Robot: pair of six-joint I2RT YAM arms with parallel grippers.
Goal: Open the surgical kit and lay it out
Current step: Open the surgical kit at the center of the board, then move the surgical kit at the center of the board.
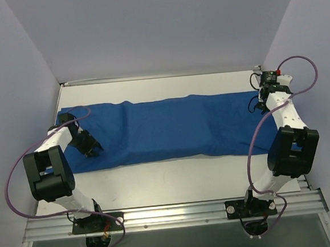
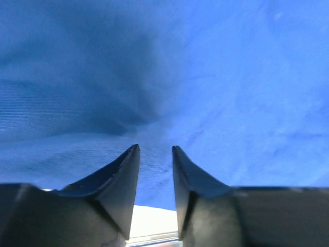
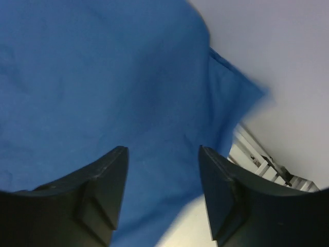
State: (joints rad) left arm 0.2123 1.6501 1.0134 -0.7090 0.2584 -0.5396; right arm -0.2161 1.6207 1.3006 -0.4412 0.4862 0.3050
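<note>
Left gripper [image 2: 156, 147] part-open, right gripper [image 3: 163, 148] wide, both empty. Seat cloth wrap [image 1: 165, 126] edge between your jaws before closing.

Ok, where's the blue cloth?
Overhead view: the blue cloth lies spread across the middle of the table, from the left gripper to the right gripper.

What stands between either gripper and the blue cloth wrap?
Nothing visible. The left gripper and right gripper sit at opposite ends of the blue cloth wrap, jaws apart, with only cloth ahead of them.
</note>
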